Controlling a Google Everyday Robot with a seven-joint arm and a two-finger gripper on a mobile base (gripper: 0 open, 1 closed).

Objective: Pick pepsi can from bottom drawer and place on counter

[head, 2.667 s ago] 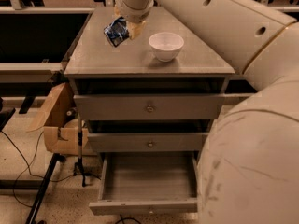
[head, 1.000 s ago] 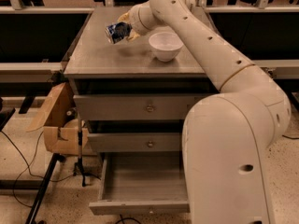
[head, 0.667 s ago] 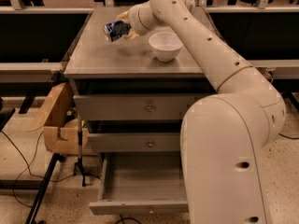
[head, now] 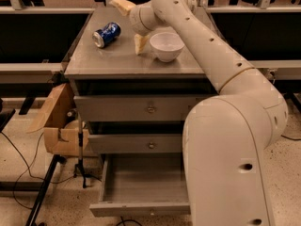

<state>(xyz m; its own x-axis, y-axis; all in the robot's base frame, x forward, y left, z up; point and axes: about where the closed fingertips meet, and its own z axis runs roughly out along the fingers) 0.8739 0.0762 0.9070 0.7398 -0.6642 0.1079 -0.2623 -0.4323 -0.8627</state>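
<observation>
The pepsi can (head: 106,34), blue with a silver end, lies on its side on the counter (head: 117,60) at the left rear. My gripper (head: 130,25) is open just right of the can and apart from it, one finger (head: 123,5) pointing back-left and the other finger (head: 139,44) pointing down beside the bowl. The bottom drawer (head: 141,192) is pulled open and its flat grey inside holds nothing that I can see. My arm crosses the right half of the view.
A white bowl (head: 166,45) stands on the counter right of the gripper. Two shut drawers with brass knobs (head: 150,109) sit above the open one. A cardboard box (head: 57,126) on a stand is left of the cabinet, with cables on the floor.
The gripper held the can above the counter earlier. Now the can lies on its side on the counter and the gripper has opened.
</observation>
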